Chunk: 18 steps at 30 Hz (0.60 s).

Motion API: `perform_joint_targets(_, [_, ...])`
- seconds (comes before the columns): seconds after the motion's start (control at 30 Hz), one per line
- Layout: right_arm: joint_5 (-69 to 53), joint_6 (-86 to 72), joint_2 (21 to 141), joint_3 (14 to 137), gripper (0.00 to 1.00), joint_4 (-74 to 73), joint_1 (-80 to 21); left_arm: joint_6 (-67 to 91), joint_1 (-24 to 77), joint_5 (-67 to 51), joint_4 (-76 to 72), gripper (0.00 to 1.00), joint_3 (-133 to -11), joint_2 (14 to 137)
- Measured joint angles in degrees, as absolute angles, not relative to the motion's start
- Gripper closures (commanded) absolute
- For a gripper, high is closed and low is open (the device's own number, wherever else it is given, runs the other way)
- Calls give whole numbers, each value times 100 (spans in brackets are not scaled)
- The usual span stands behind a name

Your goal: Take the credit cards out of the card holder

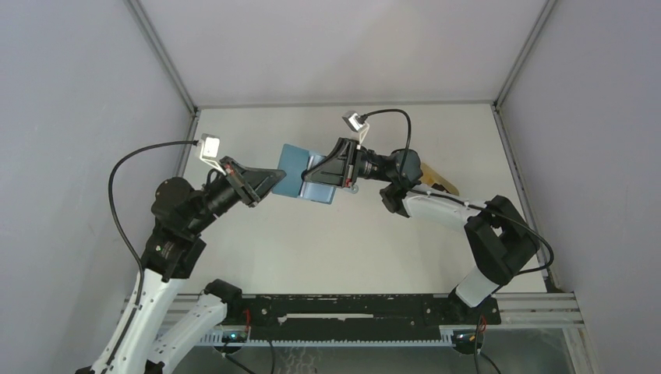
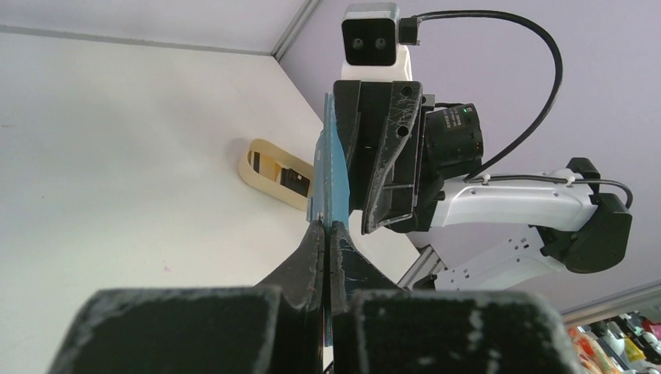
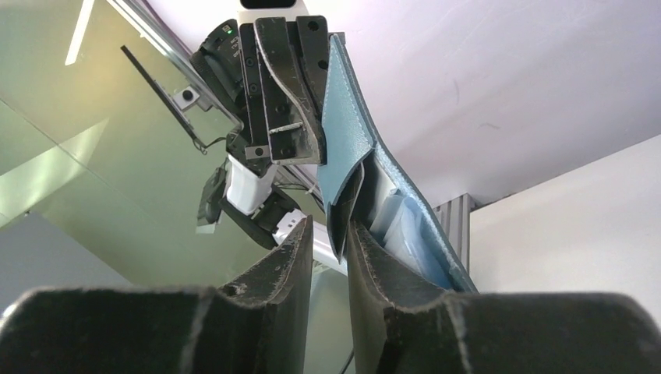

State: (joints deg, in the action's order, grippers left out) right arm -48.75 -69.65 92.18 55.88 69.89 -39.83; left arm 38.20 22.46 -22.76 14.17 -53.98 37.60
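The teal card holder (image 1: 295, 165) hangs in the air above the table, held between my two arms and spread partly open like a book. My left gripper (image 1: 278, 177) is shut on one edge of it (image 2: 327, 226). My right gripper (image 3: 329, 226) is open at the opposite side: one finger (image 3: 366, 253) sits inside the fold of the holder (image 3: 351, 140), the other outside. A thin dark edge (image 3: 340, 222) hangs in the narrow gap between them; I cannot tell if it is a card or a pocket flap. One tan box (image 1: 439, 179) lies on the table.
The tan box (image 2: 273, 167) lies behind the right arm, near the right wall. Grey walls enclose the white table (image 1: 327, 241) on three sides. The black rail (image 1: 351, 308) with both arm bases runs along the near edge.
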Motion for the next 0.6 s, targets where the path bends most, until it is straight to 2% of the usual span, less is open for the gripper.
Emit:
perform_joint_targets(0.37, [-4871,-6993,9336,5627,74,7002,-3981,3822,2211,-2335,1369,100,-5323,3760])
perform_joint_targets(0.6, [-4853,-7024,9393,5710,100,7008,-3986,3817,2193,-2418,1291,100,-5323,3758])
